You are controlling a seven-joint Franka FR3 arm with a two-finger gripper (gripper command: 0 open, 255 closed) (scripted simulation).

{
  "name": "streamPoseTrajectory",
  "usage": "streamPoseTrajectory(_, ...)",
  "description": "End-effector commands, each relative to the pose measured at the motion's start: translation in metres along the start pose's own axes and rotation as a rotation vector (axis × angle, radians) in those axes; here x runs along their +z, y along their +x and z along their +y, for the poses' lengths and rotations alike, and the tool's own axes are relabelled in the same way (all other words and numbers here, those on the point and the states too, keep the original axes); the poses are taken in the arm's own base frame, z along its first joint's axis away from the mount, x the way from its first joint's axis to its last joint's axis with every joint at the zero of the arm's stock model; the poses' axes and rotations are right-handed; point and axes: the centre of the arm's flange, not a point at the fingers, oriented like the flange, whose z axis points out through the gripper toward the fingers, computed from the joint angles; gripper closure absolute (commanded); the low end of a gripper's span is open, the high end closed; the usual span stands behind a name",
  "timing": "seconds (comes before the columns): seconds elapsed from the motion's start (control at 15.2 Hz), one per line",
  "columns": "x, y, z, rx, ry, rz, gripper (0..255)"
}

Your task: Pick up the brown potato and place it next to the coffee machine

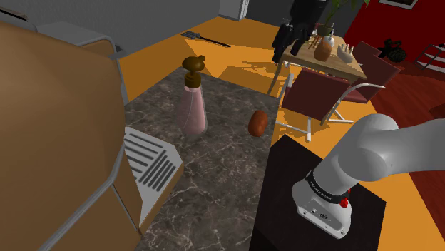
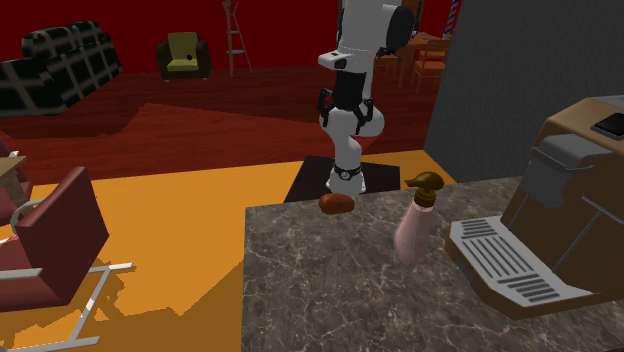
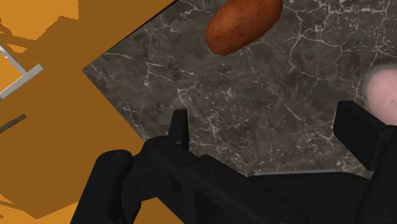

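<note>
Empty black end effector [image 3: 264, 119], fingers [image 3: 179, 130] spread, poised short of the reddish-brown oval potato [image 3: 243, 25] lying near the edge of the dark marbled surface [image 3: 267, 89]; centre the fingers across its narrow width before closing.

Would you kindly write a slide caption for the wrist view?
Open pincer hovers above the dark veined counter, the brown potato lying just ahead, untouched.

The potato [image 1: 258, 123] is reddish brown. The desk [image 1: 214, 185] is dark grey stone veined in white. The bottle [image 1: 192, 110] is pale pink under a brown pump. The coffee machine [image 1: 57, 142] is tan, its tray ribbed grey. The floor [image 1: 157, 60] is orange; the fingers [image 3: 180, 130] are black.
</note>
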Motion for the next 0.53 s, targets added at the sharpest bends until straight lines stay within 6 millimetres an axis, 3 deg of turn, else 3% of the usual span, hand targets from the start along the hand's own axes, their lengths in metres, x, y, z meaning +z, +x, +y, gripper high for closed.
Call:
streamPoseTrajectory(0.0, 0.0, 0.0, 0.0, 0.0, 0.0, 0.0, 0)
streamPoseTrajectory(0.46, 0.093, 0.015, 0.023, 0.434, 0.064, -0.09, 0)
